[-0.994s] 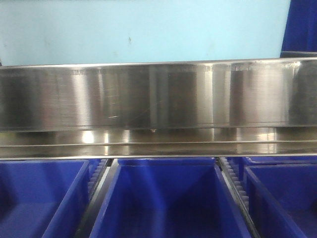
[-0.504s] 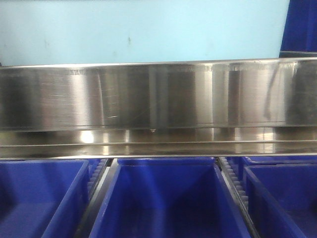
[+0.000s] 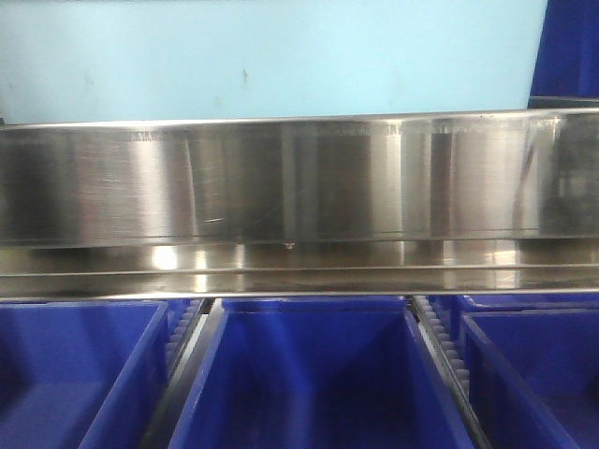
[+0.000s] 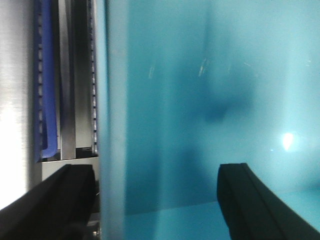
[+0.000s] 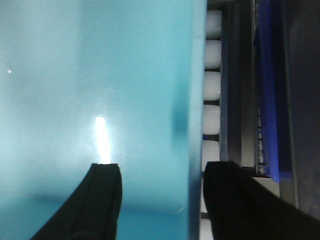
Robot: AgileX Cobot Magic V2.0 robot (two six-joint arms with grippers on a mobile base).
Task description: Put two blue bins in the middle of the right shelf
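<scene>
In the last 1 second almost nothing has changed: only the reflections on the steel shelf edge (image 3: 299, 178) have slid slightly, so the robot seems to be barely shifting. 3 blue bins (image 3: 318, 374) sit in a row just under that front edge, untouched. Your left gripper (image 4: 155, 200) and right gripper (image 5: 160, 200) both have their fingers spread apart and empty, facing the pale blue wall (image 3: 281, 56). I judge that none of the 3 bins has been picked up yet.

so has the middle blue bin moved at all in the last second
No. The middle blue bin sits where it was: its rim keeps the same line under the steel shelf rail, with no shift left or right.
</scene>
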